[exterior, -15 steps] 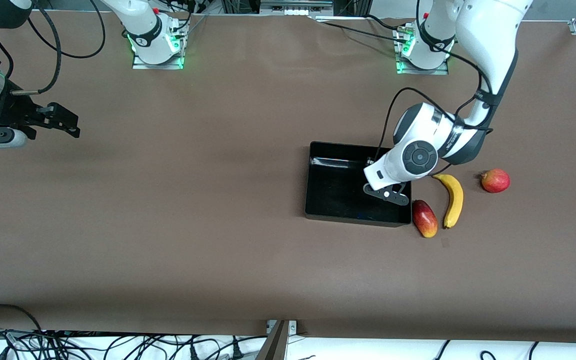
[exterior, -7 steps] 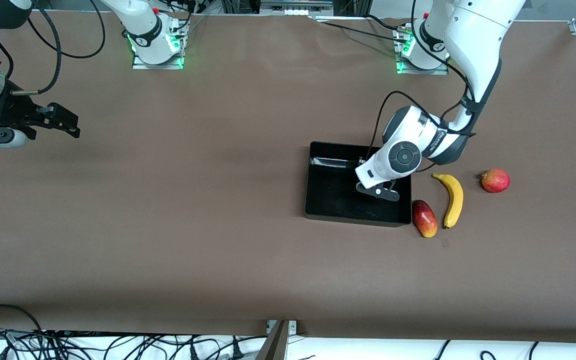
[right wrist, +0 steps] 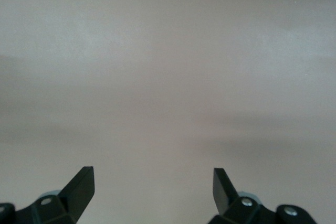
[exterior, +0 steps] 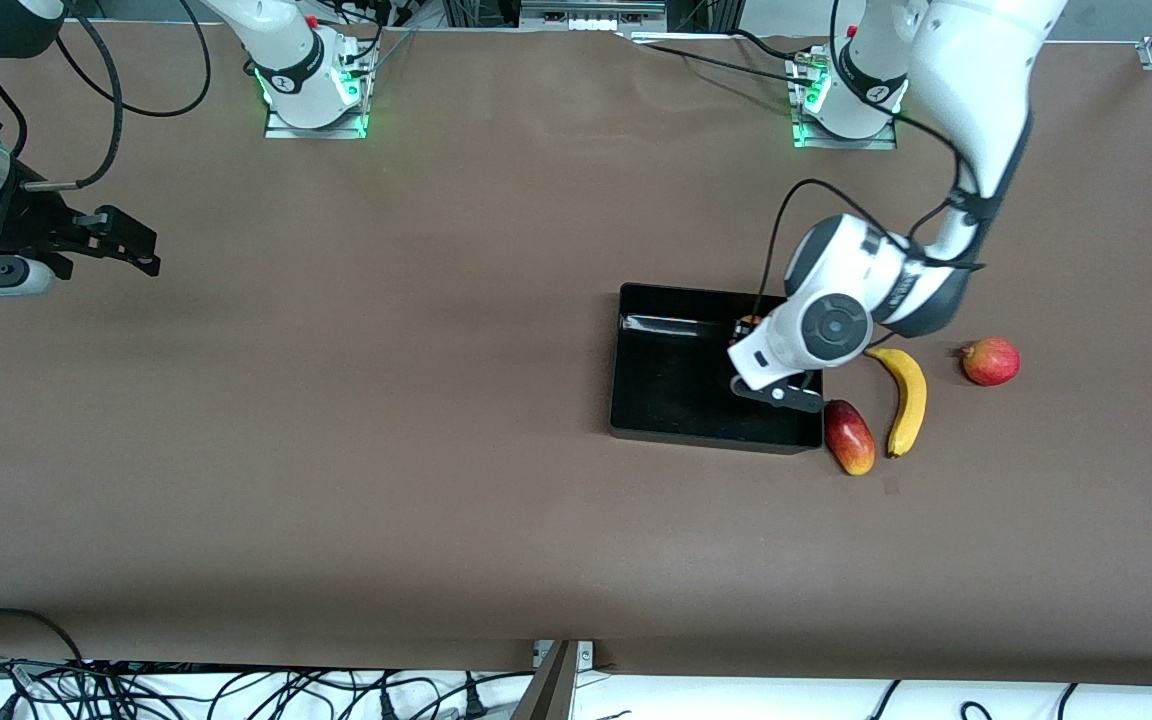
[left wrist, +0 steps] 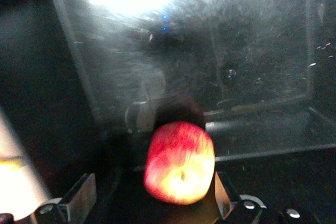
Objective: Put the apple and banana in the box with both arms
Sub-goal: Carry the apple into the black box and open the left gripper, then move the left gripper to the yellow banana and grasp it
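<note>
Mango-like fruit (exterior: pixel 849 437) — round red fruit (exterior: pixel 991 361)

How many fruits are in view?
4: apple in the box under the left gripper; banana, mango-like fruit and red round fruit on the table beside the box. More may hide under the left arm.

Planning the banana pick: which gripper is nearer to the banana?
Left. The left gripper is over the box beside the banana; the right gripper waits over the table at the right arm's end.
</note>
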